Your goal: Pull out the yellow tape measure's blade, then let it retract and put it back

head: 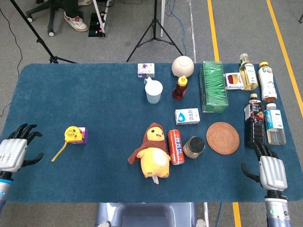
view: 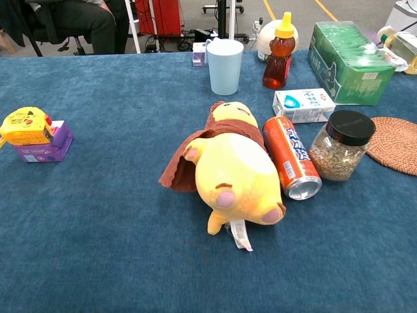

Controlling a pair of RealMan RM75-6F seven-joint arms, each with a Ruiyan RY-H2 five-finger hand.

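Yellow tape measure (head: 72, 133) sits on the purple box (head: 82, 135), table's left side, strap trailing toward you. Your left hand (head: 13, 151) and right hand (head: 271, 170) are both empty, fingers spread.

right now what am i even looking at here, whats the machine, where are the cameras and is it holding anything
It is a two-armed robot with human-like hands, steered remotely by a person. One picture looks down from its head, the other looks forward from its chest.

In the head view, its left hand and right hand hover over the near corners of the blue table, fingers apart, holding nothing. The chest view shows neither hand.

Its job concerns the yellow tape measure, which sits against a small purple box, a yellow strip trailing from it toward the left hand.

Also on the table: a plush toy, a red can lying down, a jar, a cup, a woven coaster, a green box and bottles.
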